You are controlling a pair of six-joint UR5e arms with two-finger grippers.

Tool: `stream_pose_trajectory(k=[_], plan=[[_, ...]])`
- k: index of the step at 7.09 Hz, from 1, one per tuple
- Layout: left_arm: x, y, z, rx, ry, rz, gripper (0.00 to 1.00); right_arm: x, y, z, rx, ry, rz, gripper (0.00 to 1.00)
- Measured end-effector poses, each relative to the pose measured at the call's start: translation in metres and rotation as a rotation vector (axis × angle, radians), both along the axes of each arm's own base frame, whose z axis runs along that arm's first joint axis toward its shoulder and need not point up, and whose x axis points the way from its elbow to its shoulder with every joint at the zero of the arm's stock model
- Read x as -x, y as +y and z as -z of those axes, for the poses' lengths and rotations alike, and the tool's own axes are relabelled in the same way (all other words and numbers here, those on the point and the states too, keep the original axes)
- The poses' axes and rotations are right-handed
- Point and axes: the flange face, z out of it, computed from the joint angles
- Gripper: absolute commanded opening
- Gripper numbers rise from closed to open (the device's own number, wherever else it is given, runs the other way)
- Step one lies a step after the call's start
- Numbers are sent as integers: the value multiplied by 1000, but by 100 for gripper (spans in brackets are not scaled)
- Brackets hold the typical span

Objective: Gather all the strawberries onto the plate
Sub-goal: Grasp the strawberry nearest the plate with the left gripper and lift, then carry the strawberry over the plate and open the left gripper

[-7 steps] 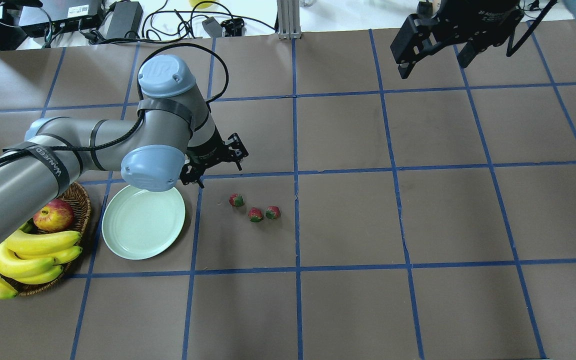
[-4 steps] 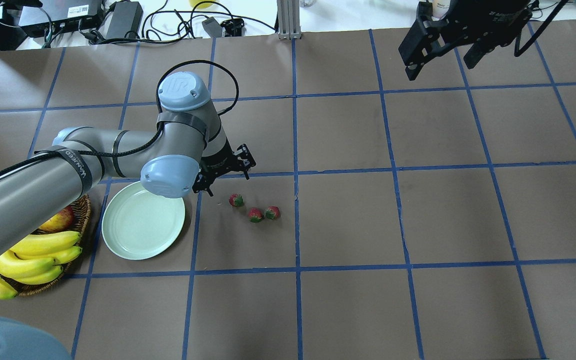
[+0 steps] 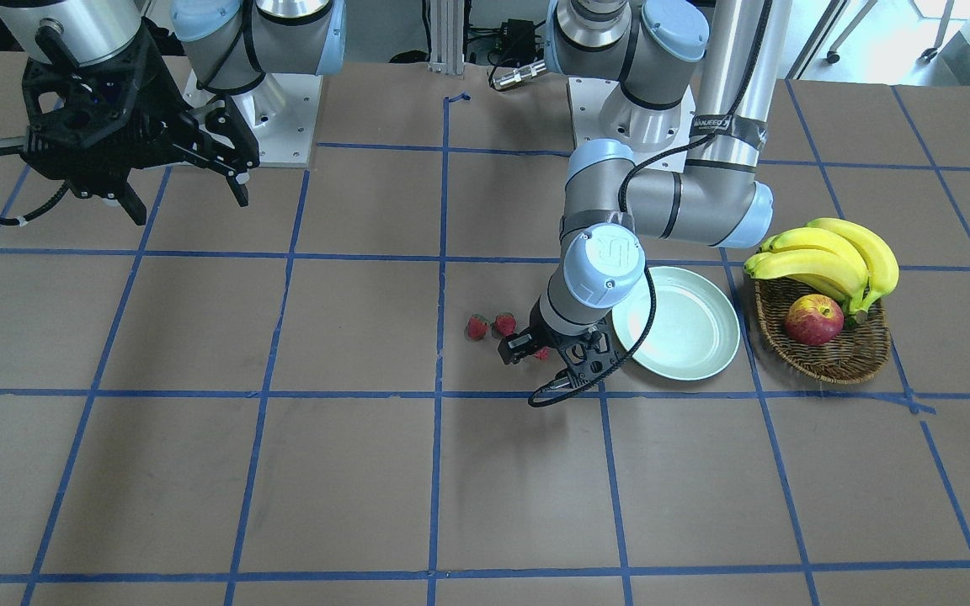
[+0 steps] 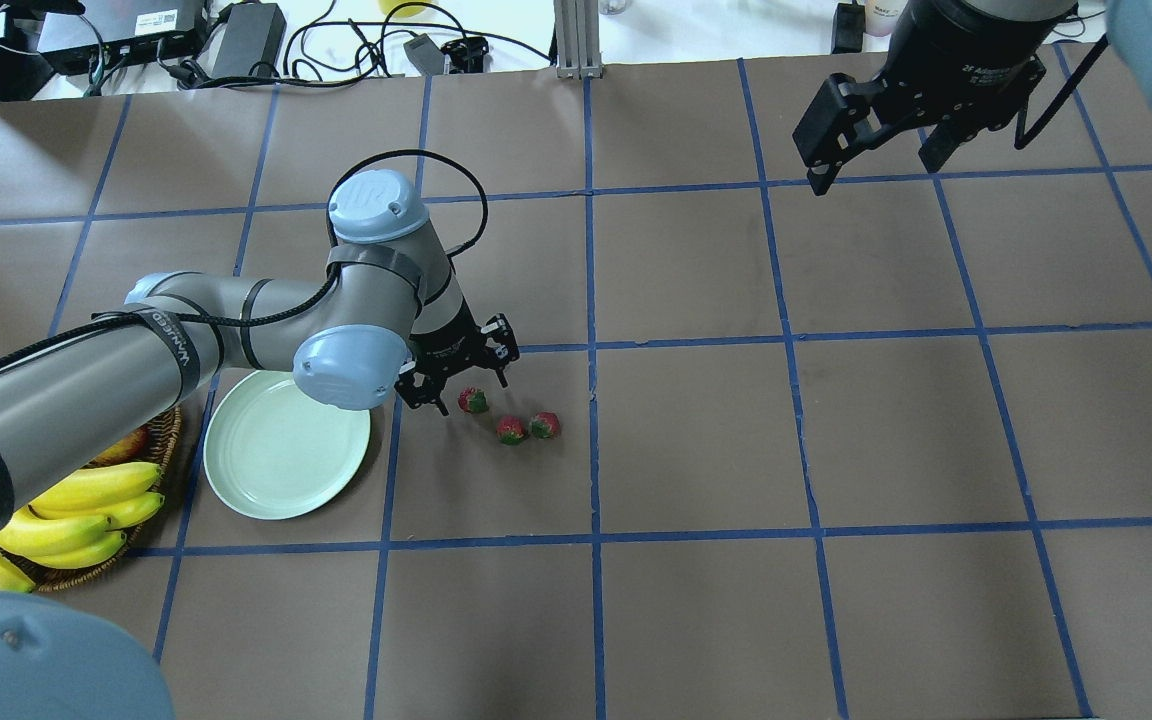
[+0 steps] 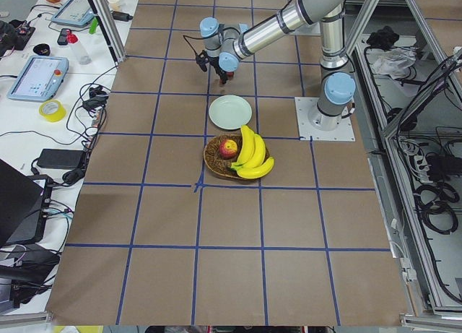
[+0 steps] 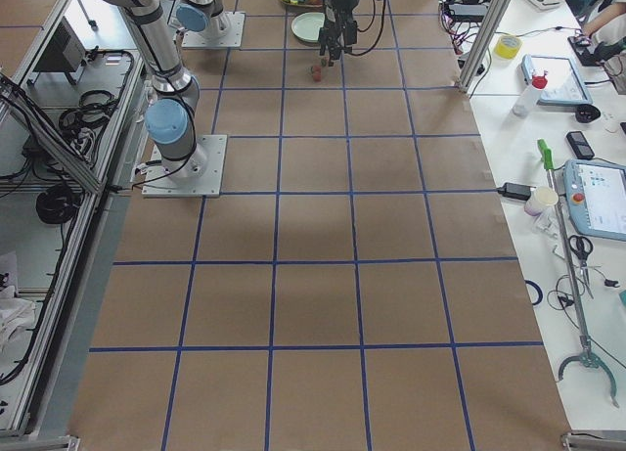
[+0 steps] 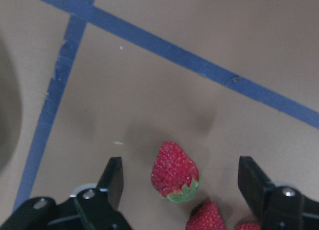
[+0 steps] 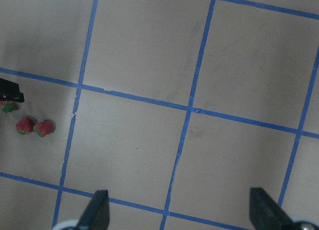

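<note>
Three strawberries lie in a short row on the brown table. My left gripper [image 4: 471,388] is open and low, and its fingers straddle the strawberry nearest the plate [image 4: 474,401]. In the left wrist view that berry [image 7: 174,171] lies between the two fingers, apart from both. The other two strawberries [image 4: 511,430] [image 4: 545,425] lie just to its right; they also show in the front view [image 3: 477,326] [image 3: 505,323]. The pale green plate [image 4: 276,470] is empty, left of the gripper. My right gripper [image 4: 876,165] is open and empty, high over the far right.
A wicker basket [image 3: 822,364] holding bananas [image 3: 830,252] and an apple [image 3: 814,319] stands just beside the plate [image 3: 687,337]. My left arm's wrist joint overhangs the plate's far rim. Cables and boxes lie past the far table edge.
My left arm has moved right and down from beside the plate, so the open gripper now stands around the nearest strawberry. The right gripper has shifted slightly. The strawberries have not moved.
</note>
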Motion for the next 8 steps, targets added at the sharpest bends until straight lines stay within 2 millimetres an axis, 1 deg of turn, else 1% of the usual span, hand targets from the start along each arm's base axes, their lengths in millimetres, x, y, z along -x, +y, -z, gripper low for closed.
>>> stream_pose_trajectory(k=[1, 3, 4, 5, 6, 8], plan=[[0, 0, 3, -5, 4, 0, 0, 1, 0, 1, 0, 2, -8, 100], [0, -2, 2, -1, 7, 3, 0, 1, 0, 1, 0, 5, -13, 100], [0, -5, -2, 9, 7, 7, 0, 1, 0, 1, 0, 5, -13, 100], [0, -11, -12, 32, 4, 11, 0, 1, 1, 1, 0, 5, -13, 100], [-2, -17, -26, 58, -10, 18, 0, 1, 1, 1, 0, 5, -13, 100], [-18, -26, -61, 73, -94, 99, 0, 1, 1, 1, 0, 5, -14, 100]])
